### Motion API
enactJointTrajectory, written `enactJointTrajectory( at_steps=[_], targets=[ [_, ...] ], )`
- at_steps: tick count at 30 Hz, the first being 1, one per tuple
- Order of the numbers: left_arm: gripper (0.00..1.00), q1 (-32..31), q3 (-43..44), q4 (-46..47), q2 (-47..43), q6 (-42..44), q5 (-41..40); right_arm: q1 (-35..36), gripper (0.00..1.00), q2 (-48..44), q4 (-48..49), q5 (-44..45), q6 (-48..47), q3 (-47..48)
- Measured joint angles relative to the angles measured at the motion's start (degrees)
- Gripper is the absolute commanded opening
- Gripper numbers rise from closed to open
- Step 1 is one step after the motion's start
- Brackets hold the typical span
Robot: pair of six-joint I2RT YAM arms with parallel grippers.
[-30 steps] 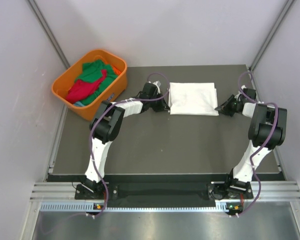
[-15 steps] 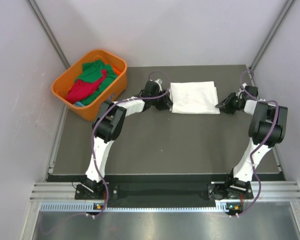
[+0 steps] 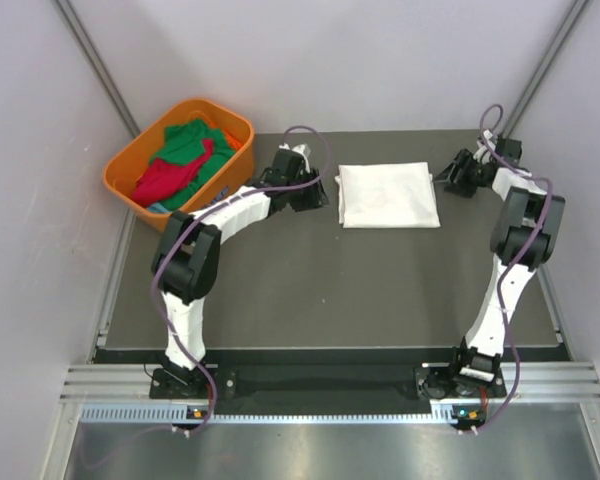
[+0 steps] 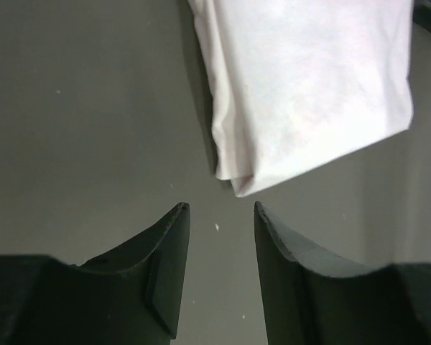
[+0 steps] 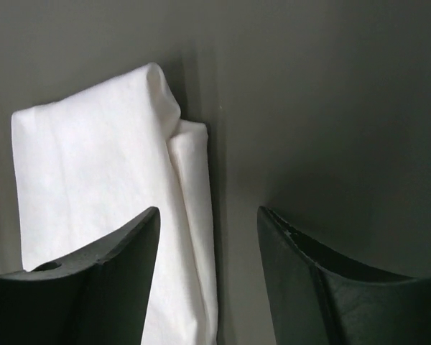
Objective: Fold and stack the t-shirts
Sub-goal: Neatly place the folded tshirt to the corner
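From above, the white t-shirt (image 3: 388,195) lies folded into a flat rectangle on the far middle of the dark table (image 3: 330,290), and the arms reach in from either side of it. The left gripper (image 3: 318,193) sits just beside the shirt's left edge, and the right gripper (image 3: 447,179) is near its far right corner; neither touches the cloth. At the table's far left corner stands the orange basket (image 3: 120,170), with a green t-shirt (image 3: 185,140) and a red t-shirt (image 3: 165,178) bunched inside. In the left wrist view, the left gripper (image 4: 220,208) is released, its jaws apart with only bare table (image 4: 93,129) between them, and a folded corner of the white t-shirt (image 4: 302,86) lies just past the fingertips. In the right wrist view, the right gripper (image 5: 208,210) is likewise released and grasps nothing; the white t-shirt (image 5: 93,187) lies on the table (image 5: 330,108) beyond it, its layered edge showing in the gap.
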Motion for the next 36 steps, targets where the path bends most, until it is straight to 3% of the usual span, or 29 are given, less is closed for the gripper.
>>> enactJointTrajectory(
  at_steps=[6, 12, 20, 23, 24, 26, 27, 36],
  targets=[
    [0.46, 0.0, -7.5, 0.0, -10.2, 3.6, 1.1, 0.6, 0.54, 8.7, -5.6, -4.5, -3.6, 14.3],
    [0.45, -0.1, -14.8, -0.2, -13.5, 4.9, 2.5, 1.7, 0.54, 12.1, -7.9, -7.6, -4.7, 19.5],
    [0.45, -0.8, -16.4, -0.1, -13.6, 4.9, 4.2, 3.6, 0.46, 14.4, -8.5, -9.2, -5.1, 22.7],
    [0.45, -0.9, -16.4, -0.1, -13.7, 4.9, 4.4, 3.5, 0.33, 14.5, -8.6, -8.7, -5.2, 22.7],
    [0.45, -1.0, -16.3, -0.1, -13.7, 4.9, 4.5, 3.5, 0.23, 14.7, -8.7, -8.4, -5.2, 22.8],
    [0.44, -1.0, -16.4, -0.1, -13.7, 4.9, 4.9, 3.6, 0.13, 15.1, -8.7, -8.2, -5.0, 22.8],
    [0.45, -1.0, -16.4, -0.1, -13.7, 4.9, 5.0, 3.6, 0.02, 15.3, -8.6, -8.3, -4.7, 22.8],
    [0.44, -1.8, -16.4, 0.0, -13.7, 4.4, 5.4, 3.7, 0.00, 15.4, -6.7, -6.6, -2.9, 22.8]
  ],
)
